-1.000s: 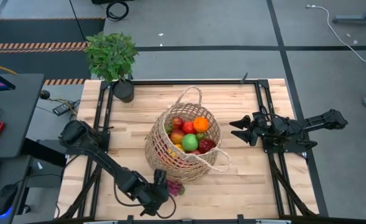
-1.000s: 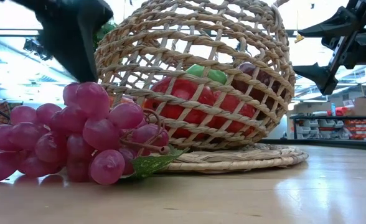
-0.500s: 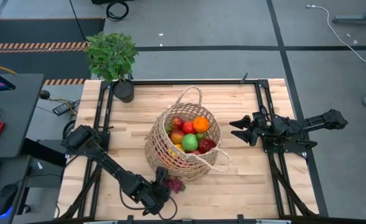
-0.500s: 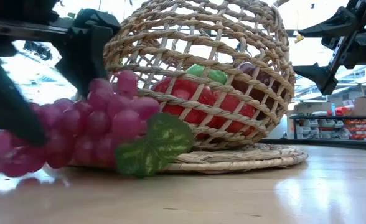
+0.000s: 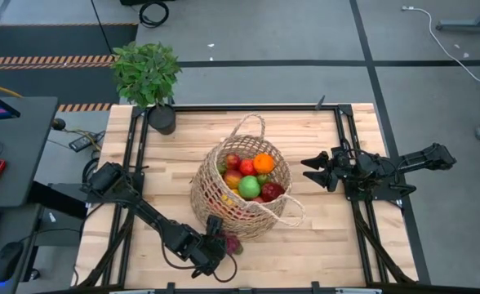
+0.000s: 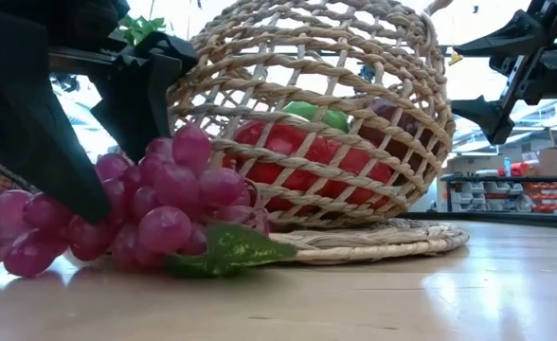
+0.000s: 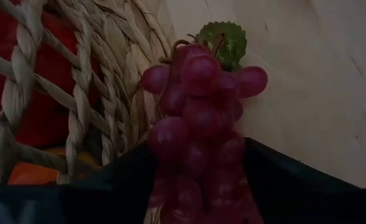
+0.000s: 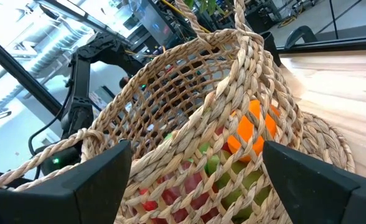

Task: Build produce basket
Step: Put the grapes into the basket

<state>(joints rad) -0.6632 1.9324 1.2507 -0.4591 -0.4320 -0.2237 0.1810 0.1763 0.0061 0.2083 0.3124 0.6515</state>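
- one basket point(image 5: 242, 190) is sitting near the middle of the wooden worktop point(image 5: 322, 237), one looped handle point(image 5: 251, 124) standing up at its far side and another sticking out in the air at its right side.
- in the high view, the produce showing at the top of the basket is counting roughly as one orange point(image 5: 263, 163), one green apple point(image 5: 249, 186) and a few red fruits; the pile is too crowded for an exact count.
- one bunch of purple grapes point(image 6: 155, 202) with one green leaf point(image 6: 229, 250) is lying on the worktop, pressed against the basket's near-left wall.
- the left end effector point(image 5: 215, 245) is reaching low at the near edge of the worktop, its two dark fingers point(image 6: 32, 123) standing either side of the grape bunch; they are bracketing the grapes, but whether they are actually gripping them is hard to tell.
- the right end effector point(image 5: 315, 170) is hovering above the worktop just right of the basket, fingers spread wide and holding nothing.
- one potted plant point(image 5: 147, 73) is standing at the far-left corner of the worktop.
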